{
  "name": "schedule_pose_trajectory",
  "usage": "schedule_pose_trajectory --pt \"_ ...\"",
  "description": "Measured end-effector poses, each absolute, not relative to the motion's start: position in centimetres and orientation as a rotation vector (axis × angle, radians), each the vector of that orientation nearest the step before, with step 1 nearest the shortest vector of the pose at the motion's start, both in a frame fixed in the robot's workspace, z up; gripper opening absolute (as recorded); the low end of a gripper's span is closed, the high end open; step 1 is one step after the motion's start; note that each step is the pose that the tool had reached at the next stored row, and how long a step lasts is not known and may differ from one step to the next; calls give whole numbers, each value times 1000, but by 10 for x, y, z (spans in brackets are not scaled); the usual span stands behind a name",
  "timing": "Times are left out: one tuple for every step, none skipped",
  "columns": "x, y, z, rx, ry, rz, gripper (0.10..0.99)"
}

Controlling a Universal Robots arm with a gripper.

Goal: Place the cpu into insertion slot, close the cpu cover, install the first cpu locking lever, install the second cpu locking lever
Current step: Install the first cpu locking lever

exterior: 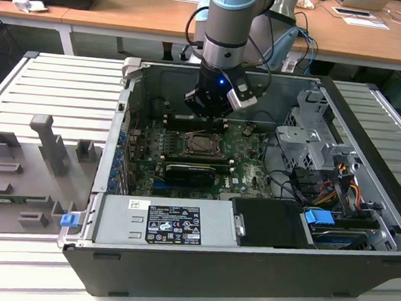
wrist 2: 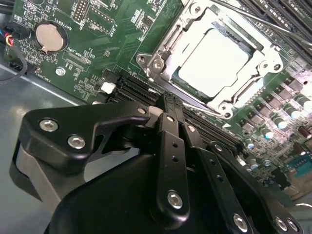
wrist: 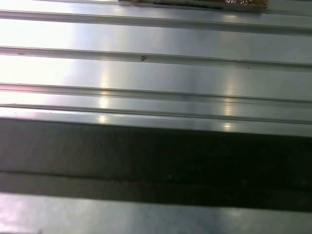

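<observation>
Inside the open computer case point(exterior: 117, 158), the cpu point(exterior: 202, 145) lies flat in its socket on the green motherboard. In the second wrist view the cpu point(wrist 2: 212, 61) shows its pale metal top through the window of the cpu cover point(wrist 2: 163, 53), which lies down around it. A thin metal locking lever point(wrist 2: 253, 19) runs along the far side of the socket. My gripper point(exterior: 204, 113) hangs just above the socket's rear edge. Its black fingers point(wrist 2: 165, 126) are pressed together, the gripper point(wrist 2: 170, 100) shut on nothing, tips close to the socket's rear edge.
A long black card point(exterior: 189, 172) sits in front of the socket. The power supply point(exterior: 171, 224), a drive cage point(exterior: 311, 141) and cables point(exterior: 342, 188) crowd the case's front and right. A grey fixture point(exterior: 27, 173) lies outside on the ribbed table point(wrist: 156, 73). A coin battery point(wrist 2: 47, 36) is nearby.
</observation>
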State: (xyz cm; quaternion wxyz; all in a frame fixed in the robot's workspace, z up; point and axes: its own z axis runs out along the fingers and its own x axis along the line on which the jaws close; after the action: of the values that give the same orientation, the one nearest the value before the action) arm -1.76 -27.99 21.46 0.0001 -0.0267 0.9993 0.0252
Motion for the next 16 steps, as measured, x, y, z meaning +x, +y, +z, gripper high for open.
schedule_pose_trajectory --pt "-17 -280 213 -84 3139 79 106" --pt "-17 -280 212 -84 3139 79 106" --pt "-17 -280 211 -84 3139 79 106" --pt "-17 -280 210 -84 3139 79 106" --pt "-17 -280 210 -84 3139 79 106" --pt "-17 -280 209 -84 3139 79 106" --pt "-17 -280 208 -84 3139 79 106" --pt "-16 -280 207 -83 3139 79 106" --pt "-16 -280 206 -83 3139 79 106" --pt "-16 -280 205 -83 3140 79 106" --pt "-16 -280 205 -83 3140 79 106" --pt "-16 -280 205 -83 3140 79 106" --pt "-16 -280 205 -83 3140 79 106" --pt "-16 -280 205 -83 3140 78 106" --pt "-16 -280 205 -83 3140 78 106" --pt "-16 -280 205 -83 3139 79 106"
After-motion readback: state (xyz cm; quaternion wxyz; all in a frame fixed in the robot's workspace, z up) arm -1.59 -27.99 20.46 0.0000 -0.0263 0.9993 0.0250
